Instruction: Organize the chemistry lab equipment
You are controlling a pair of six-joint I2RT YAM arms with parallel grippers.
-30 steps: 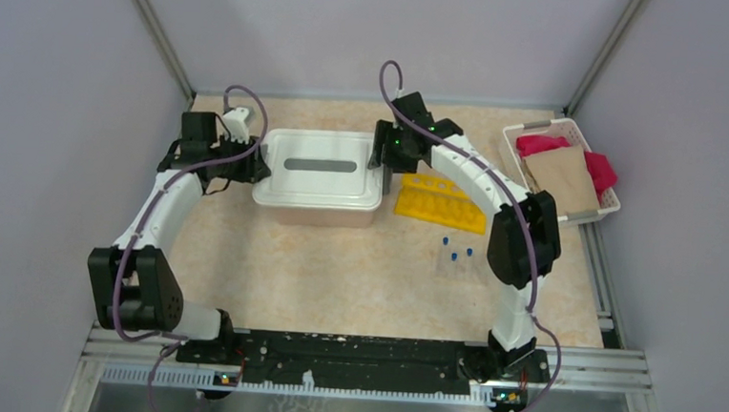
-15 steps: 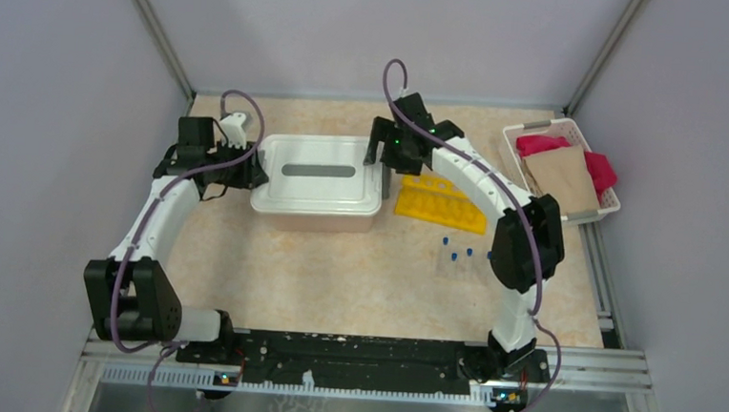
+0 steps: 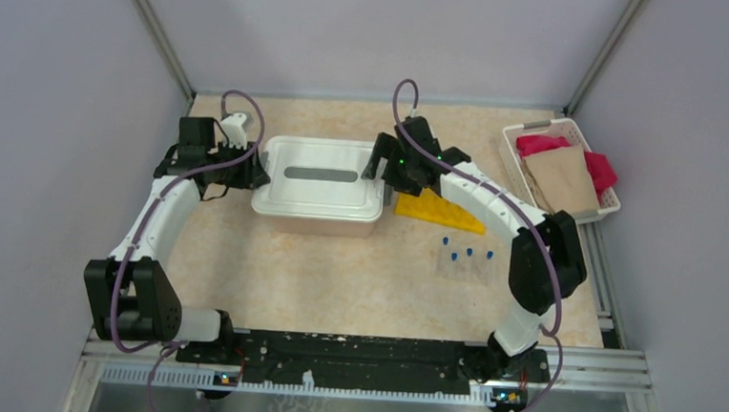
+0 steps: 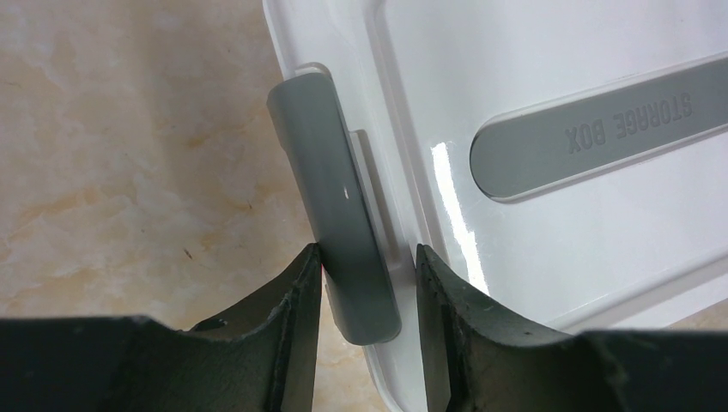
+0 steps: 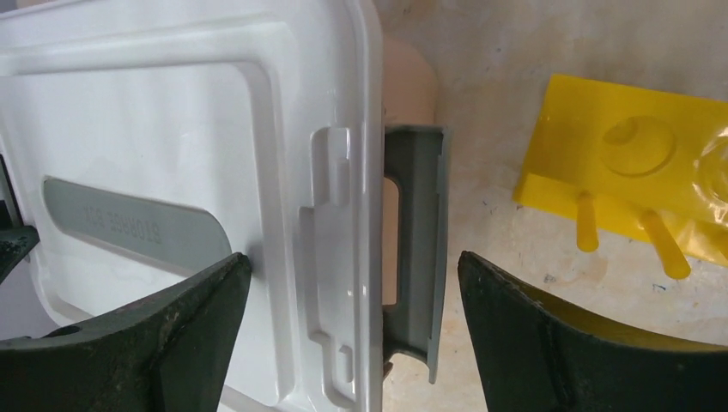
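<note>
Beige desk point(image 3: 337, 281) w/ white box point(image 3: 319, 179): R hand point(image 5: 352, 257) has just opened wide off its grey clip point(image 5: 416, 249), seemingly unlatched; L hand point(image 4: 367, 253) pinches other clip point(image 4: 339, 206).

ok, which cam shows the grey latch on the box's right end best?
Right wrist: the grey latch sits mid-frame, beside the lid edge, between the fingers of the open right gripper. In top external that gripper covers it. Left wrist shows only the opposite latch.
</note>
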